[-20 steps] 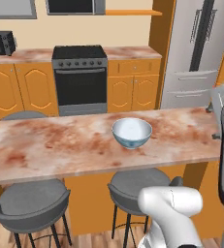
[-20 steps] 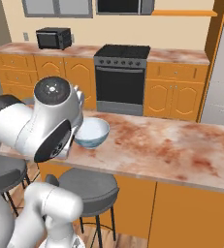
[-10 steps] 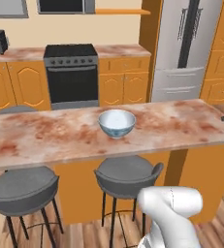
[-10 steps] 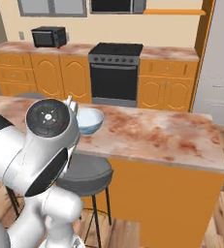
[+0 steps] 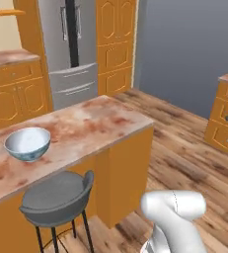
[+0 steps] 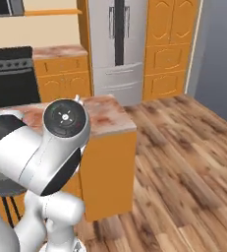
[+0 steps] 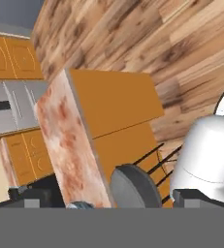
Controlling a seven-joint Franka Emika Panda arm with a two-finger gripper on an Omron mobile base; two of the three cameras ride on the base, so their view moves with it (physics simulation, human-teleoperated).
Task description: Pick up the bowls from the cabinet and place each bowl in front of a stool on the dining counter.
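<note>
— What just changed? The whole room seemed to slide.

— The base turned. 1 second ago both base cameras faced the black stove behind the long pinkish-brown marbled dining counter (image 5: pixel 86 129); now they look past its end at the steel refrigerator (image 5: pixel 68 44), the tall orange cupboards beside it and a plain grey wall. The things themselves did not move, only the cameras.

— And the bowl?

— The deep white bowl with blue patterning (image 5: pixel 27 143) sits upright on the counter top, as it did before, with 1 round dark-grey cushioned stool (image 5: pixel 56 197) tucked just in front of it. So I'd judge that bowl delivered. The red one isn't on the part of the counter I can see, so my guess is the robot is swinging off to fetch it.

— Is the gripper holding anything?

— No. In the hand view the tips are wide apart, with nothing between them. That view looks down along the counter's end and the stool seat.

— The room otherwise?

— Past the counter's end the wood-plank floor (image 6: pixel 184 167) runs toward the grey wall. Another orange base unit (image 5: pixel 226 118) stands well off to the right of the counter.
</note>
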